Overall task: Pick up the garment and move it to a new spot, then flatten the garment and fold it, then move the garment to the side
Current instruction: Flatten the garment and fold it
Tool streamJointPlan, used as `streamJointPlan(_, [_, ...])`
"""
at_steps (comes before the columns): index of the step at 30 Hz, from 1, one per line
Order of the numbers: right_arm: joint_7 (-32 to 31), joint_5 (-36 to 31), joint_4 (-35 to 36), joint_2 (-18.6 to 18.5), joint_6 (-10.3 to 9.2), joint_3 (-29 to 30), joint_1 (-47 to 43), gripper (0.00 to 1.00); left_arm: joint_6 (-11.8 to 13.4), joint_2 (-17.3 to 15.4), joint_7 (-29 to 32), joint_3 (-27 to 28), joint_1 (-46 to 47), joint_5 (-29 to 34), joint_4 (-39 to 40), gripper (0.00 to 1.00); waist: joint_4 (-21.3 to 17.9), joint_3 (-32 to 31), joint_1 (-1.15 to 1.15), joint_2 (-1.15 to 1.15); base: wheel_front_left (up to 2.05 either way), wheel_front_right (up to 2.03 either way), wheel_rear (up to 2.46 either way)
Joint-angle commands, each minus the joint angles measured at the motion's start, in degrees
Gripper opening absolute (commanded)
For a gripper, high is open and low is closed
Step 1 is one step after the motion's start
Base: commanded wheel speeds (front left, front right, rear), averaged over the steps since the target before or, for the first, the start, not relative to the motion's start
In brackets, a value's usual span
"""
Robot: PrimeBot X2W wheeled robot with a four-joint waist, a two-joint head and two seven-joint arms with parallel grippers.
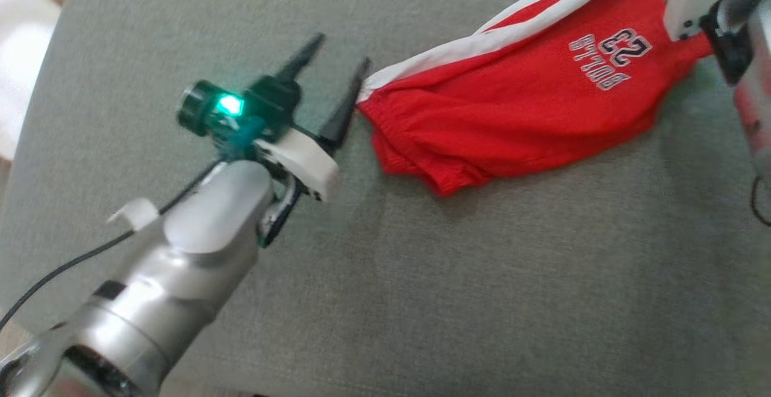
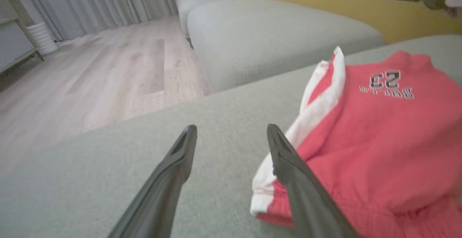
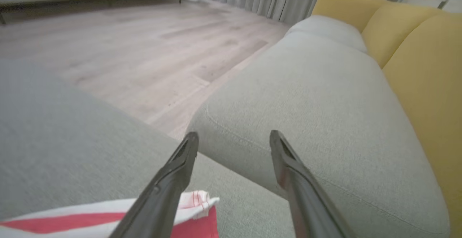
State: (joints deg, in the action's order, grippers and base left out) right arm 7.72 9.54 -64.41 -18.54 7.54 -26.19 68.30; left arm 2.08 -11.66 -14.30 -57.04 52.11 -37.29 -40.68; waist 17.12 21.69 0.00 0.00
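Grey sofa cushion (image 1: 421,300) beside a wooden floor (image 2: 108,75), yellow backrest (image 3: 426,61) behind. Reaching in from 8 o'clock in the head view, the left gripper (image 1: 340,53) has its jaws spread wide and empty, 1 finger right at the corner of the garment (image 1: 512,108). This lies crumpled towards 2 o'clock: red shorts, white side stripe (image 1: 482,35), a 23 print (image 1: 629,44). It looks light, soft and floppy; I'd pinch a hem corner or the gathered waistband. Further out at 2 o'clock the right gripper (image 3: 234,137) is equally wide, empty, above the far corner
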Motion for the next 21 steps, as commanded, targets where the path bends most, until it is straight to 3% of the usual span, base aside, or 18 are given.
streamJointPlan(1, [2.42, 1.40, 2.01, 1.65, -0.05, 0.16, -1.64, 1.00, 1.64, -3.18, -0.63, 4.27, 0.01, -0.11, 2.89, 1.00, -2.71, -2.93, 0.00, 0.00, 0.00, 0.00, 0.00])
streamJointPlan(9, [6.96, 7.20, 8.35, 4.11, -0.05, 3.61, -12.20, 1.00, 7.96, -7.46, -0.68, 20.02, -13.48, 3.51, 18.31, 1.00, -8.83, -10.50, 0.00, 0.00, 0.00, 0.00, 0.00])
streamJointPlan(15, [7.25, 7.87, 15.76, 5.66, -0.05, 8.76, -23.77, 1.00, 8.37, -7.02, -0.69, 26.85, -24.79, 6.24, 23.91, 1.00, -11.94, -14.97, 0.00, 0.00, 0.00, 0.00, 0.00])
streamJointPlan(21, [7.27, 6.36, 22.17, 9.48, -0.05, 16.02, -36.80, 1.00, 7.61, -4.46, -0.69, 31.40, -34.93, 9.82, 26.81, 1.00, -14.10, -18.94, 0.00, 0.00, 0.00, 0.00, 0.00])
